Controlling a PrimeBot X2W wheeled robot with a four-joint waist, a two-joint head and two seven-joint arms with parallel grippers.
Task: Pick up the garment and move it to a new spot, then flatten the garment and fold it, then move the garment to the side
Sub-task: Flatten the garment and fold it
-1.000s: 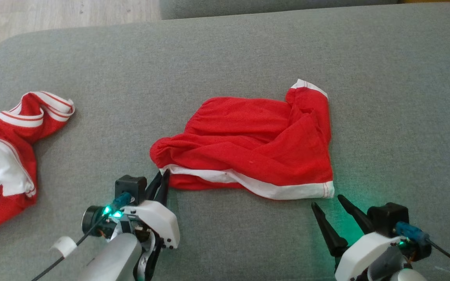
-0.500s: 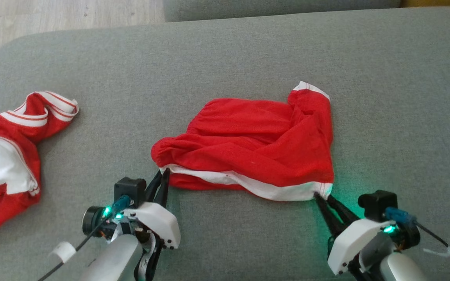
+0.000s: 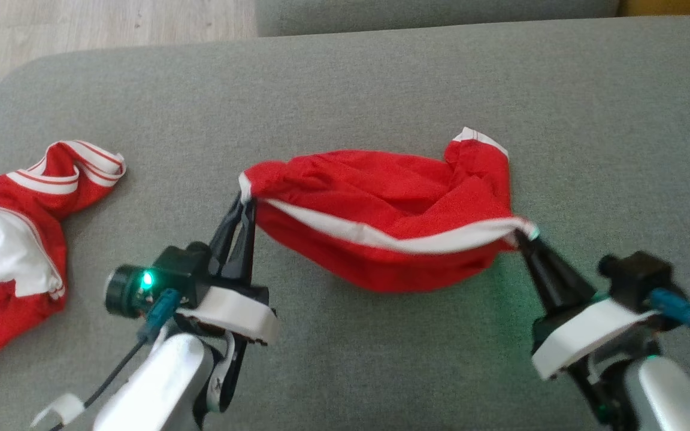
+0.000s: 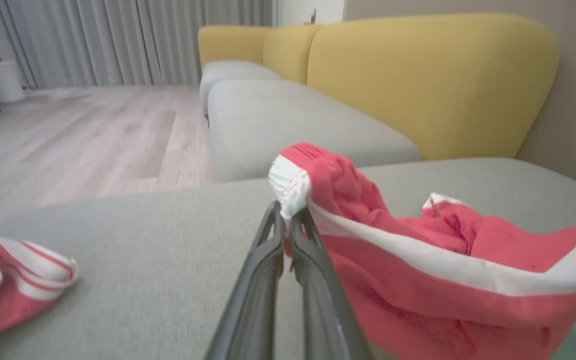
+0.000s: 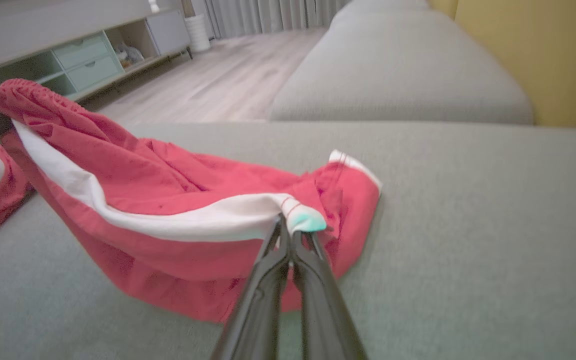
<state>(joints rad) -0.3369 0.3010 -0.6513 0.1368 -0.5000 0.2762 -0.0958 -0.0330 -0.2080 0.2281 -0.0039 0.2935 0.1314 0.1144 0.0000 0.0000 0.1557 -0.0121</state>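
The left end effector [image 3: 243, 202] was clamped on one corner of the white band of the red garment [image 3: 381, 203], and the right end effector [image 3: 523, 234] was pinched shut on the band's opposite corner. Strung between them, the garment's near edge sagged above the middle of the grey sofa cushion [image 3: 381, 84], while its far part lay on the cushion. A second red-and-white garment [image 3: 15, 239] lay well apart at the cushion's left side.
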